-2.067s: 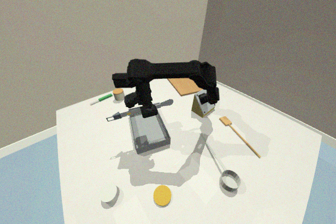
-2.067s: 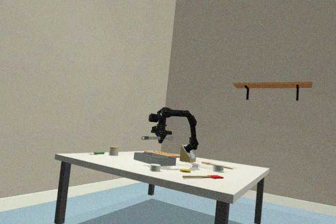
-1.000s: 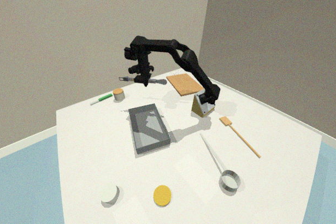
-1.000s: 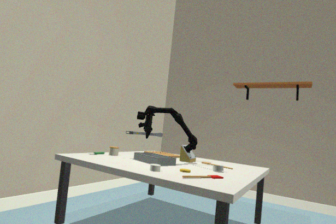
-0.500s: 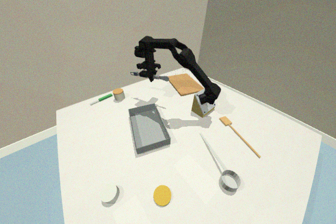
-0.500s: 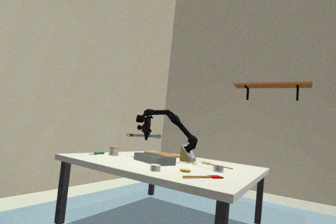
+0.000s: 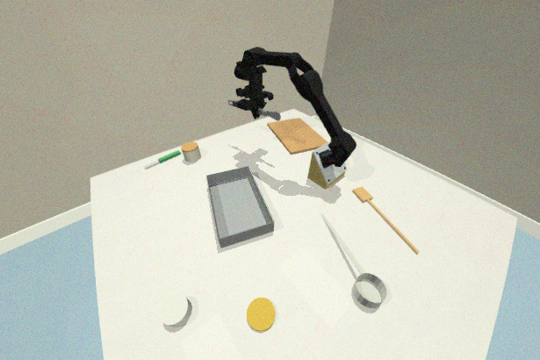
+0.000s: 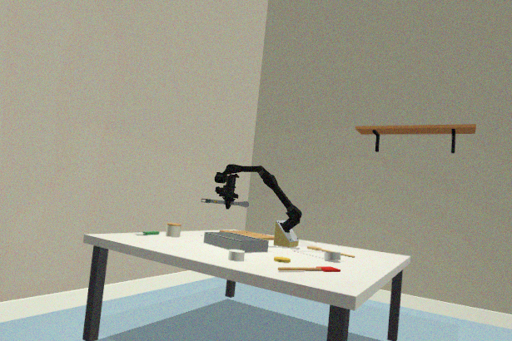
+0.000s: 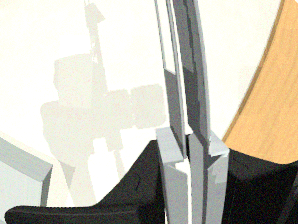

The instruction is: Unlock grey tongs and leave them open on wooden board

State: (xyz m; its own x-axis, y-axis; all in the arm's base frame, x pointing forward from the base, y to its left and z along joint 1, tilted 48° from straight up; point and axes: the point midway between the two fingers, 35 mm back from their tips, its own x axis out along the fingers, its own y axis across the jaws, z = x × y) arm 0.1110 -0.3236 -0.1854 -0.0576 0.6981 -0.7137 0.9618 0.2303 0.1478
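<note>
My gripper (image 7: 255,110) (image 8: 228,203) (image 9: 171,144) is shut on the grey tongs (image 7: 271,115) (image 8: 241,204) (image 9: 185,63) and holds them level, high above the table. The tongs' two arms lie close together, closed. The grey roasting tin (image 7: 240,206) (image 8: 232,241) stands empty on the table, in front of and below the gripper; its corner shows in the wrist view (image 9: 27,163). The wooden board (image 7: 297,134) (image 8: 249,234) (image 9: 269,110) lies flat at the back of the table, just right of the gripper and below it.
A green pen (image 7: 162,158) and a cork-topped jar (image 7: 190,151) lie back left. A wooden spatula (image 7: 383,218), a long-handled sieve (image 7: 359,281), a yellow disc (image 7: 261,313) and a white cup (image 7: 177,313) lie in front. The arm's base (image 7: 326,169) stands beside the board.
</note>
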